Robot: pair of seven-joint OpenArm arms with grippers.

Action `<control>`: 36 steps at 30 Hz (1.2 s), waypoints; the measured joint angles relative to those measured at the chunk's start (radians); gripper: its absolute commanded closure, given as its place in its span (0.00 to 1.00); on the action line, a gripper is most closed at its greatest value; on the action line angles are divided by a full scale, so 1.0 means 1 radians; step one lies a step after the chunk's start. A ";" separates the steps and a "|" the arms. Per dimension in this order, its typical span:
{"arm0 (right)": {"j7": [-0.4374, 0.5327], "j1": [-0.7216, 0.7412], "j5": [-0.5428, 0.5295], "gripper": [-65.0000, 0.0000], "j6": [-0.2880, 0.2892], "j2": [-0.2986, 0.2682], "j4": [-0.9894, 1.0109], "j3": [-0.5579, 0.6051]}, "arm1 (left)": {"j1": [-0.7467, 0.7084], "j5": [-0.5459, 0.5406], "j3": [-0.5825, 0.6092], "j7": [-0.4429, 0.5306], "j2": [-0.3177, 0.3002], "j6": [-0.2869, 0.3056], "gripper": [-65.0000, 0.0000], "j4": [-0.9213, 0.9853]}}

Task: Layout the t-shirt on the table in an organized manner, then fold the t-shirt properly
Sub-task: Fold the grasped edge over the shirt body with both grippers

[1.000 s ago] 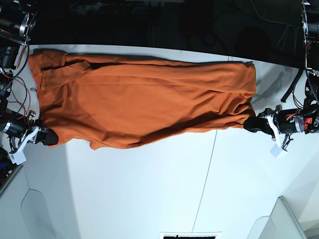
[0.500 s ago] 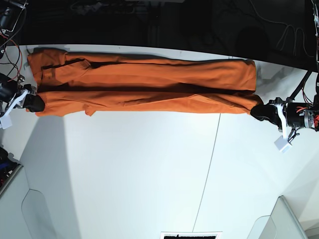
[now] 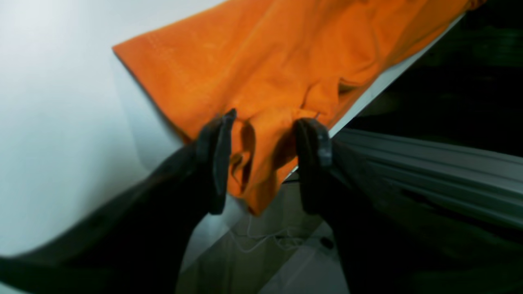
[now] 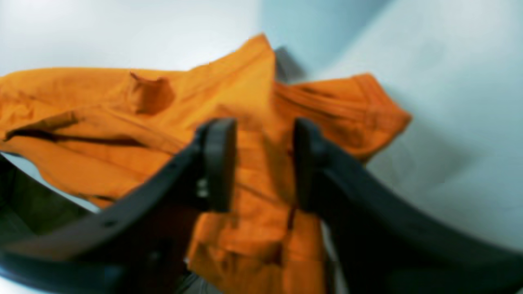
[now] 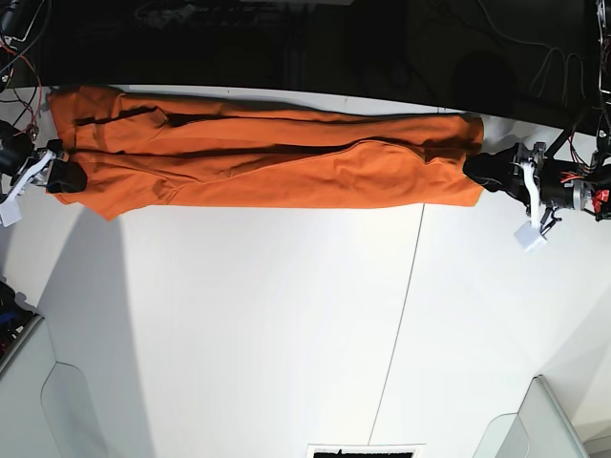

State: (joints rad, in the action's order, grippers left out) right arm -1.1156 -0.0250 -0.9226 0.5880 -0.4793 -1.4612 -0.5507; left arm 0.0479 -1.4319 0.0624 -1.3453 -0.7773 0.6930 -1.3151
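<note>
Left wrist view — left gripper [image 3: 265, 163] with fingers apart, a bunched fold of the t-shirt [image 3: 278, 69] sagging between them; neither pad visibly presses it. Cloth lies at the table [image 3: 53, 102] edge, one tip hanging past it.

Right wrist view — right gripper [image 4: 263, 163], blurred, fingers likewise spread over crumpled orange fabric [image 4: 122, 122]; whether they pinch it, cannot tell.

Base view — t-shirt [image 5: 277, 162] stretched in a long narrow band along the far edge of the table [image 5: 286, 334], a gripper at each end: the right one at image left [image 5: 482, 172], the left one at image right [image 5: 65, 176].
</note>
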 measured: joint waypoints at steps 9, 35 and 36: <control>-0.001 0.000 -0.027 0.59 0.000 -0.001 -0.157 -0.166 | -0.022 -0.032 -0.224 0.002 0.011 0.001 0.56 0.000; 0.045 -0.018 0.191 1.00 -0.001 0.125 -0.147 0.106 | -0.256 0.143 -0.599 0.140 0.385 0.000 0.44 0.000; 0.050 -0.027 0.203 1.00 -0.001 0.125 -0.147 0.106 | -0.256 0.144 -0.599 0.142 0.389 0.000 0.44 0.000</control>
State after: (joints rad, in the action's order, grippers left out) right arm -1.0660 -0.0517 -0.7193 0.5873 -0.3542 -1.6081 -0.4446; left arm -0.2085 -1.2877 -0.5365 -1.2034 -0.3885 0.6930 -1.3148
